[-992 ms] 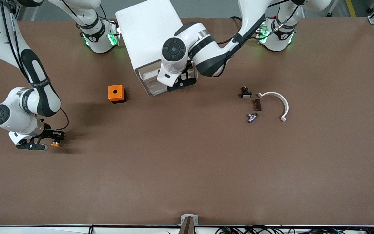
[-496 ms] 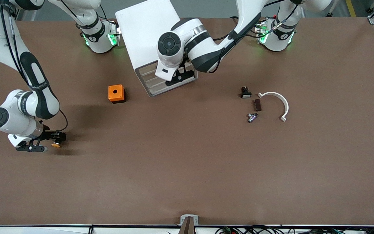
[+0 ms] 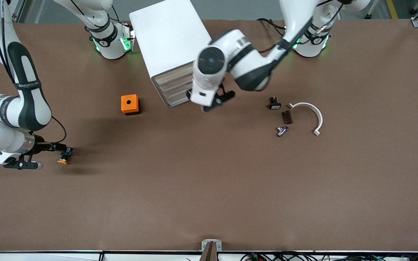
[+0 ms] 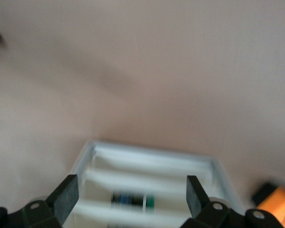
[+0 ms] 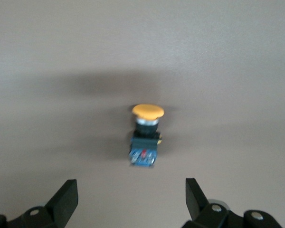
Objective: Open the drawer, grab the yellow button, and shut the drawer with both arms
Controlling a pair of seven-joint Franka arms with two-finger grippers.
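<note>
The white cabinet (image 3: 169, 40) stands at the robots' side of the table, and its top drawer (image 3: 171, 75) sits flush with the three lower fronts. My left gripper (image 3: 218, 101) hangs open and empty just in front of the drawer fronts. In the left wrist view the open gripper (image 4: 130, 194) frames the cabinet front (image 4: 147, 164). The button (image 3: 64, 159) lies on the table toward the right arm's end. My right gripper (image 3: 47, 156) is open beside it, not touching. In the right wrist view the button (image 5: 146, 135) lies on its side ahead of the open gripper (image 5: 130, 197).
An orange box (image 3: 130, 104) with a round hole sits beside the cabinet, toward the right arm's end. Toward the left arm's end lie a small black part (image 3: 275, 104), a brown piece (image 3: 287, 116), a metal part (image 3: 281, 130) and a white curved piece (image 3: 308, 114).
The left gripper pushed the open top drawer shut, then drew back from the cabinet. The right gripper let go of the button on the table and pulled back from it.
</note>
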